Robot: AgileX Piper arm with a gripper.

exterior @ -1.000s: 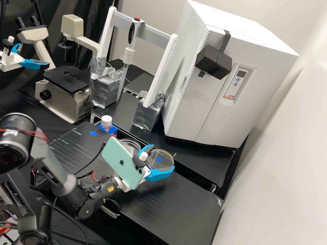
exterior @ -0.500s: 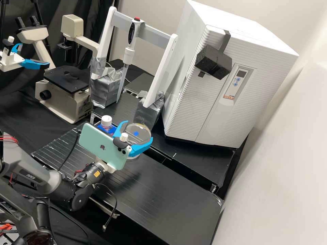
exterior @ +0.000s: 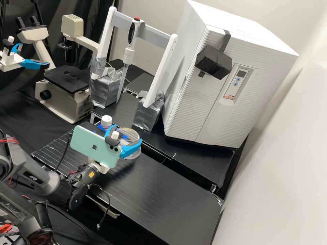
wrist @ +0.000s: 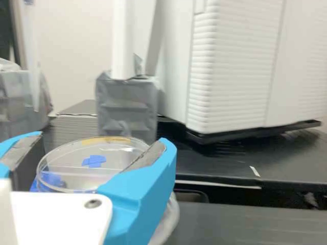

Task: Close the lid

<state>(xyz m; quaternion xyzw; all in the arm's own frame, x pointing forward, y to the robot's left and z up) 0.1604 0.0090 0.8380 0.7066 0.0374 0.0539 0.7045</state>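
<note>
Behind a mint-green phone [exterior: 93,147], the end effector [exterior: 127,134] has its two blue fingers clamped on the clear round lid [exterior: 131,133], which bears blue tape. The lid is over the dish [exterior: 137,154] on the black tabletop [exterior: 167,200]; whether they touch I cannot tell. Farther back are a white-capped bottle [exterior: 106,120], then a pipette [exterior: 128,56] upright in a white frame [exterior: 160,73], beside a big white cabinet [exterior: 218,112].

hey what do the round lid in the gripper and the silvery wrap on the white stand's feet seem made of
Lid: glossy and see-through, its rim catching light; likely clear plastic, perhaps glass. Wrap: creased, with a dull metallic sheen; probably duct tape, possibly foil.
</note>
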